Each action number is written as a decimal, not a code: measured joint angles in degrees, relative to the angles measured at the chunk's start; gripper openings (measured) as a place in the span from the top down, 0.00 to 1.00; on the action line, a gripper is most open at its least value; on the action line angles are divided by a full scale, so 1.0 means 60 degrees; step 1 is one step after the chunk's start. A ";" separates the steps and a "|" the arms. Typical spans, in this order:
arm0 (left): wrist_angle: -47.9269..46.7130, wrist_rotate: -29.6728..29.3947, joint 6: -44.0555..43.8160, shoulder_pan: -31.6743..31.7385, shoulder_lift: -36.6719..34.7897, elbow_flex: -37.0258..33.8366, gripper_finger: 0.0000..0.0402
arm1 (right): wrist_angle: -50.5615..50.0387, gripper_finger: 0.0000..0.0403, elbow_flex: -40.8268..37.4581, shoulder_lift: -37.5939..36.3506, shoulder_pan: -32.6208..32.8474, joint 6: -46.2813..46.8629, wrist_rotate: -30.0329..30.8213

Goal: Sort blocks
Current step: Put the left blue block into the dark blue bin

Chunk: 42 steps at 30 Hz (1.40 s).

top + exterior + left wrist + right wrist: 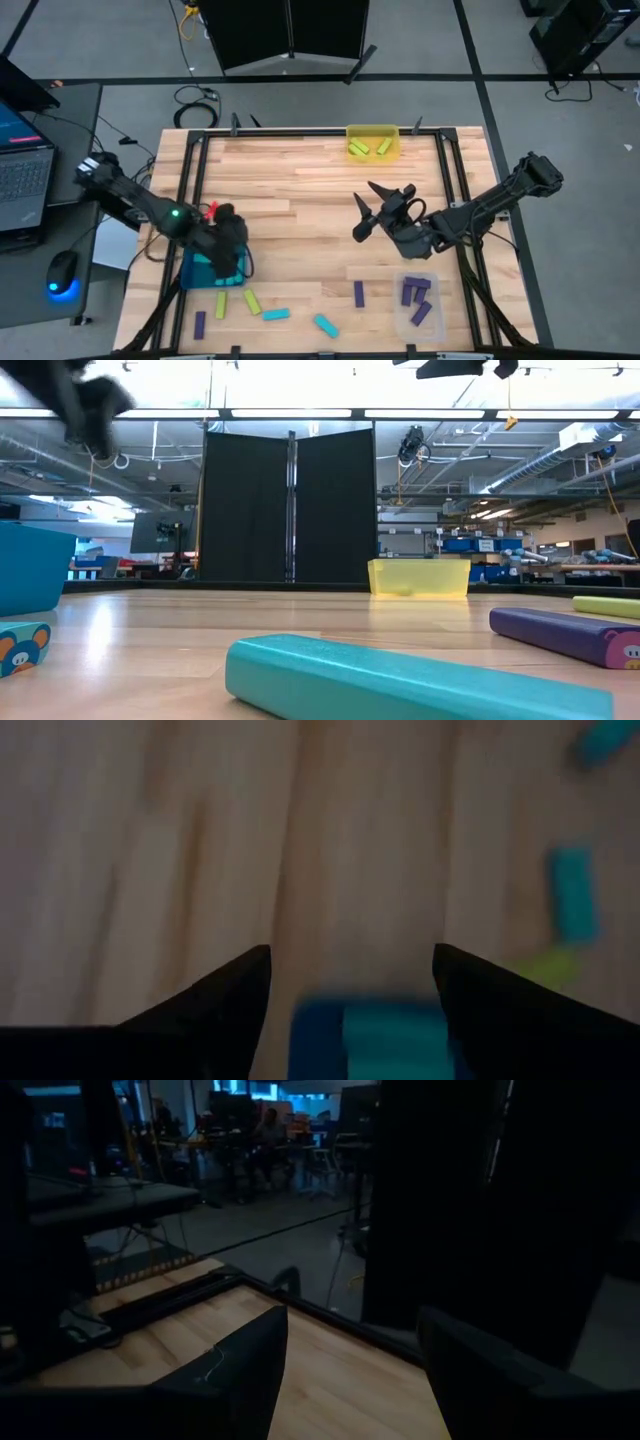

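My left gripper (230, 255) hangs open over the teal bin (200, 272) at the table's near left. In the left wrist view its fingers (350, 950) stand apart above the bin, and a cyan block (395, 1035) lies inside. Loose blocks lie flat along the near edge: purple (200, 323), yellow-green (252, 300), yellow-green, cyan (275, 314), cyan (325, 325) and purple (359, 293). My right gripper (372, 210) is open and empty, raised over the table's middle right.
A yellow bin (372, 142) with yellow-green blocks sits at the far edge. A clear bin (418, 303) with purple blocks sits near right. Black frame rails run along the table's left and right sides. Bare wood lies between the arms.
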 joint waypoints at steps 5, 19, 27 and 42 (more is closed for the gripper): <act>0.2244 -0.1563 0.2266 0.0004 -0.0499 0.0000 0.29 | 0.0454 0.42 0.0000 0.0091 -0.0364 0.0046 -0.1054; 0.6390 -0.1895 0.6015 -0.0106 -0.2380 -0.1611 0.29 | 0.3074 0.42 0.0004 0.2187 -0.0876 0.0172 -0.3907; 0.8284 -0.1871 0.6460 -0.0091 -0.4437 -0.3701 0.29 | 0.2387 0.42 0.1159 0.3079 -0.1160 0.0237 -0.5110; 0.9215 -0.2152 0.7440 -0.0005 -0.6038 -0.4833 0.29 | -0.6194 0.42 0.4561 0.4315 -0.1246 0.3787 -0.8504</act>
